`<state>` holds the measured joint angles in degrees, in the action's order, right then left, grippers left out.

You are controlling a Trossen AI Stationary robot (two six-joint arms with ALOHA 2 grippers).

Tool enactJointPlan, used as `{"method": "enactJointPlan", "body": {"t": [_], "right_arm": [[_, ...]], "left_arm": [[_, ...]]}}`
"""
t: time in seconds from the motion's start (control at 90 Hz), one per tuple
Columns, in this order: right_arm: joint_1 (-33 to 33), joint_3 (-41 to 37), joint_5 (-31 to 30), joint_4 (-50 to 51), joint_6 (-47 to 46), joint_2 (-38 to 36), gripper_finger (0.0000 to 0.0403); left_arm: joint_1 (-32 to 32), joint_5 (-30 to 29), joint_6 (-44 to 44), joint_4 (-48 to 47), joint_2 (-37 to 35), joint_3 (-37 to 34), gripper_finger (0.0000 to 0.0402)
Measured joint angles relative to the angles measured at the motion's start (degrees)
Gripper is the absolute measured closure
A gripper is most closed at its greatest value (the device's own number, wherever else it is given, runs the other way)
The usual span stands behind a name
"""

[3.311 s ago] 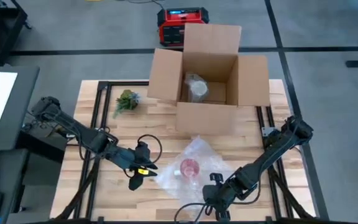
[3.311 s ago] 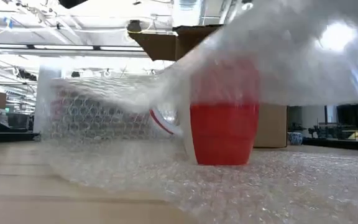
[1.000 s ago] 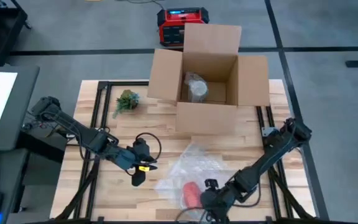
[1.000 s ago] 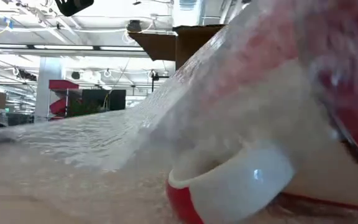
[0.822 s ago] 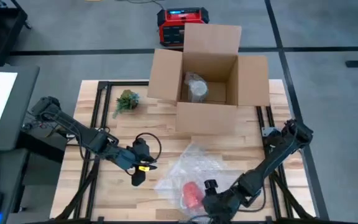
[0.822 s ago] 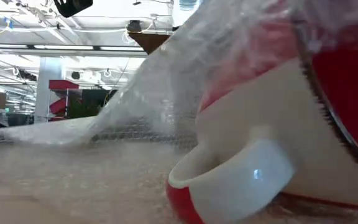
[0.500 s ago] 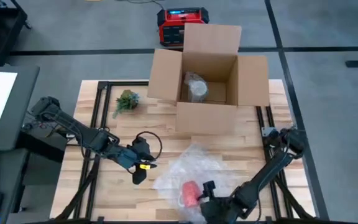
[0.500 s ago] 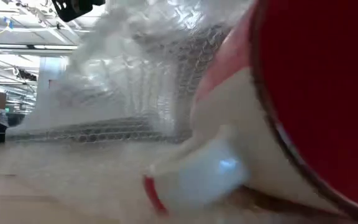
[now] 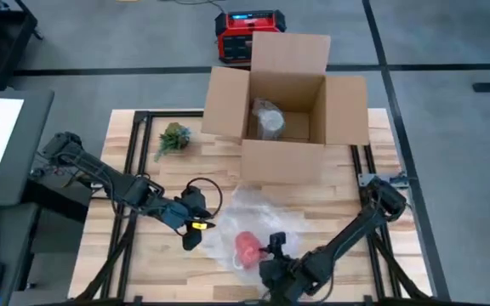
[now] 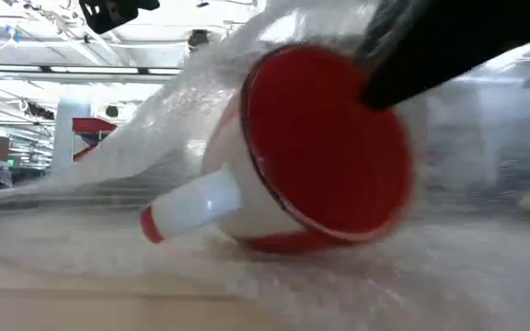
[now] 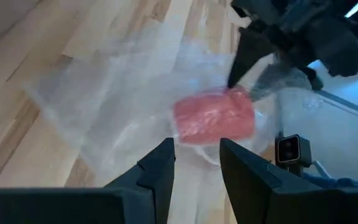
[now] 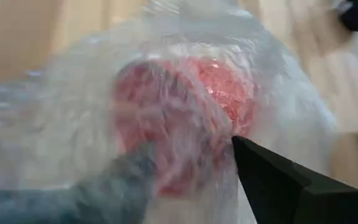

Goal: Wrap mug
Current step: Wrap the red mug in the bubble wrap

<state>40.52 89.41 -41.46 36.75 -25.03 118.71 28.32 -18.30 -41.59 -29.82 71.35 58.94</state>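
Right gripper (image 9: 272,249) seemingly pinches bubble wrap (image 9: 247,212) on wooden table (image 9: 219,161).

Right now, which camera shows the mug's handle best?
The low view: the mug lies on its side on the bubble wrap, its white handle sticking out unobscured. The high view shows only a small red shape; both wrist views show it blurred red through the wrap, handle not discernible.

Wooden slat bench (image 9: 185,166) on a black frame, standing on grey floor (image 9: 449,127) crossed by dark lines. Red-and-black box (image 9: 247,34) on the floor behind it (type unclear). Low view: open hall, ceiling strip lights (image 10: 72,69), white column (image 10: 70,115).
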Motion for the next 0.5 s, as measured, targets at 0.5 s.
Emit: {"method": "enactJointPlan", "body": {"t": [0.5], "right_arm": [[-7.7, 0.0, 5.1, 0.1, 2.9, -0.3, 0.0259]], "left_arm": [[0.0, 3.1, -2.9, 2.8, 0.0, -6.0, 0.0292]]}}
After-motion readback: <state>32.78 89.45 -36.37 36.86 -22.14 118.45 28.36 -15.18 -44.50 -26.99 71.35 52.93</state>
